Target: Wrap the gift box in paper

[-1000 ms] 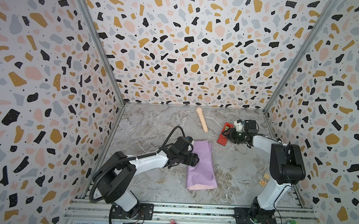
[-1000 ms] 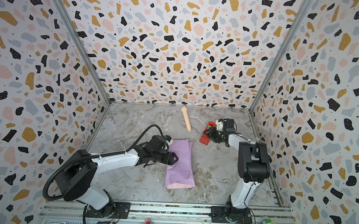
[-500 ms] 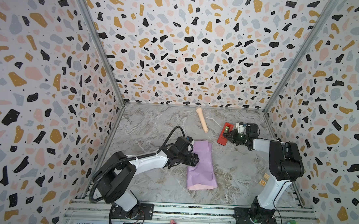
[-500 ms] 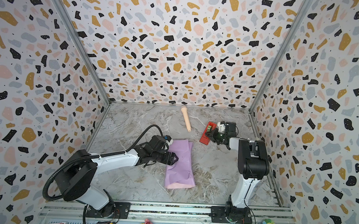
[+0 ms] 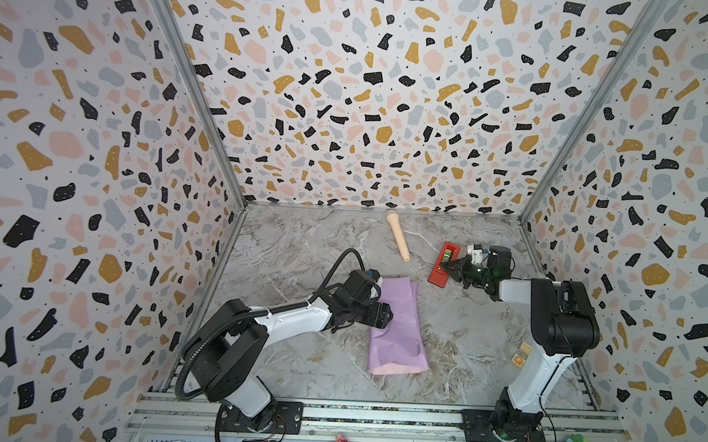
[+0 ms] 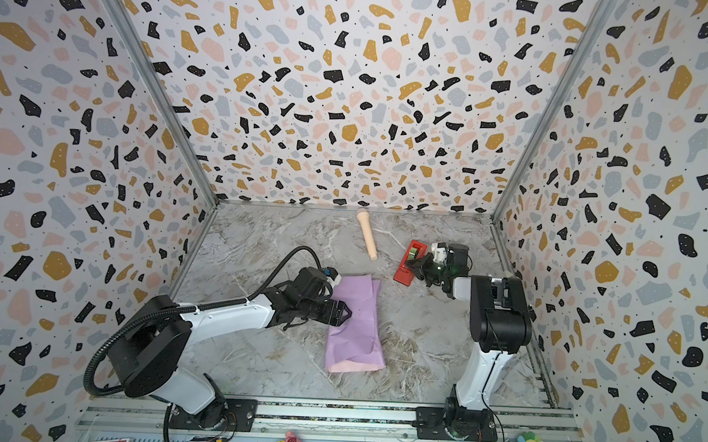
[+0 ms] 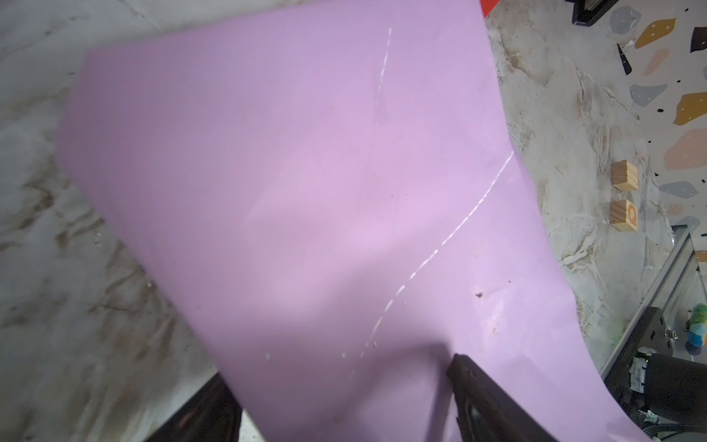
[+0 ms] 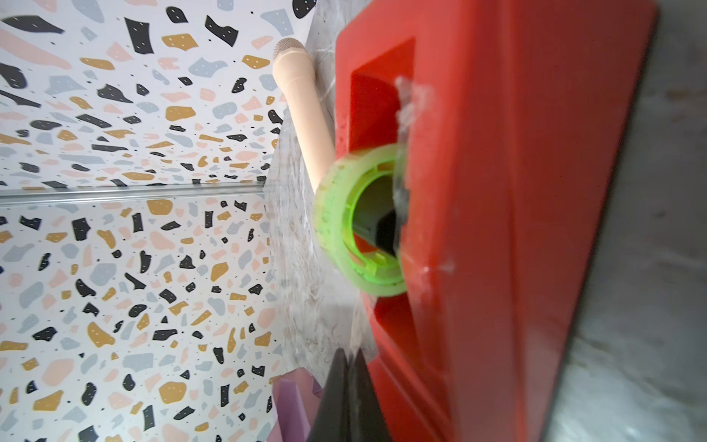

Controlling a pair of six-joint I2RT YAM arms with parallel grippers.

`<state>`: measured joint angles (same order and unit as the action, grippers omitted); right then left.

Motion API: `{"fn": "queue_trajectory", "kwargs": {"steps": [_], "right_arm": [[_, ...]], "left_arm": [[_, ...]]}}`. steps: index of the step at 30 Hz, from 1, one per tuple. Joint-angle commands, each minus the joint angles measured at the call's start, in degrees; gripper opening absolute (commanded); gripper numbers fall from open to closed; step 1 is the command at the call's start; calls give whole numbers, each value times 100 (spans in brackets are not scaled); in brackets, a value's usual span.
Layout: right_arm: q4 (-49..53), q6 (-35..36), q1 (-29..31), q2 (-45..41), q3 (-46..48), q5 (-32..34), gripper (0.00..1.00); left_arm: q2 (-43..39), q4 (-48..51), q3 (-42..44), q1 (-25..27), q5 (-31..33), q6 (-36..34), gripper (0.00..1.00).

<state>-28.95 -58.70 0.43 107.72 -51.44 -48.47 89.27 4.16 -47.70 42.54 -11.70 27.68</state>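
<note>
Two arms share the work here. The paper (image 5: 396,328) lies lilac side up in the middle of the counter (image 5: 301,248), folded into a long bundle with a strip of its pink face showing at the near end. The gift box is nowhere to be seen, and I take it to be inside that fold.

The left arm (image 5: 289,314) reaches across so that its jaws stand spread wide over the bundle's left side. The left wrist view shows a finger (image 7: 482,398) on either side of the sheet, gripping nothing. Whether they press on the paper I cannot tell.

The right arm (image 5: 555,320) is over at the red tape dispenser (image 5: 441,264), towards the back right. Its jaws are clenched tight together just at the dispenser's edge, close to the green tape roll (image 8: 359,237). Whether a tape end is pinched between them I cannot make out.

To my eye the step in hand is fetching tape to fix the fold. The next move calls for drawing a length off, tearing it, and carrying it across to the seam while the left jaws hold the paper down.

A beige toy microphone (image 5: 397,236) lies near the dispenser, towards the back wall and off the direct line. Two wooden blocks (image 7: 624,175) sit over by the right arm's base, well apart from the paper. Nothing lies between dispenser and paper.
</note>
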Motion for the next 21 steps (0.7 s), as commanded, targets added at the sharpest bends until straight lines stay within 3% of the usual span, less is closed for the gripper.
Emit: {"fn": "queue_trajectory", "kwargs": {"steps": [1,6,16,21], "right_arm": [[-1054,-751,-10,-223,129,-477,0],[-1734,-1279,-4,-387,389,-740,0],[-2081,-1476,45,-656,686,-956,0],[-1757,-1281,101,-867,913,-898,0]], "left_arm": [[178,700,279,11,379,-118,83],[178,695,288,15,389,-110,83],[221,683,253,8,389,-122,83],[222,675,259,14,390,-123,83]]}}
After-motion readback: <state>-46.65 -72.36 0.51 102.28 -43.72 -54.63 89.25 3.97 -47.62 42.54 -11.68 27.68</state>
